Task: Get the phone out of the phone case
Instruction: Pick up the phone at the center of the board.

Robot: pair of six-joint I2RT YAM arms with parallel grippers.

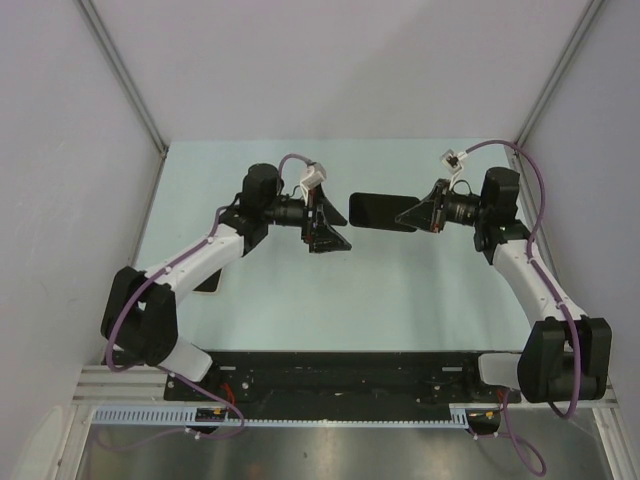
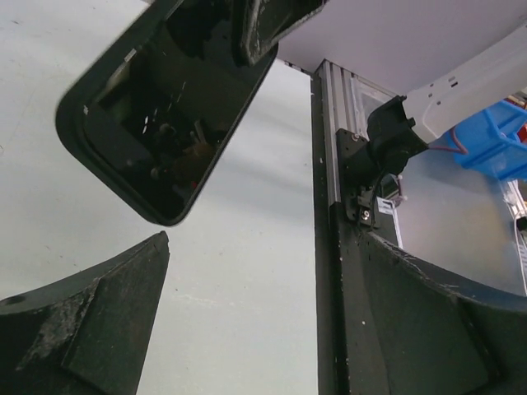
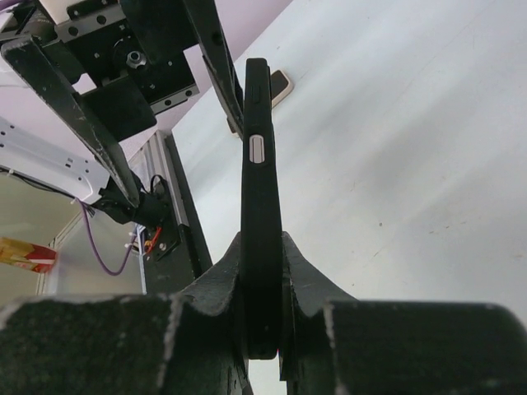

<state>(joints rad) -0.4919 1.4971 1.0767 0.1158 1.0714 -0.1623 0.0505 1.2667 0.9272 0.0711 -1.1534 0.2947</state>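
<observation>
Pale green table (image 1: 400, 300), white walls all round. Your right tool (image 1: 408, 215) is clamped on one end of the black phone case (image 1: 378, 210), holding it up off the table. Your left tool (image 1: 335, 222) sits wide open just beside its free end.

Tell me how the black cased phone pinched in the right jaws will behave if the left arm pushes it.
Probably stiff: the black rectangular cased phone juts straight from the right jaws without sagging. Held at one end only, it may pivot if pushed sideways. Its glossy face looks slick; the open left jaws would likely grip its rim better.
</observation>
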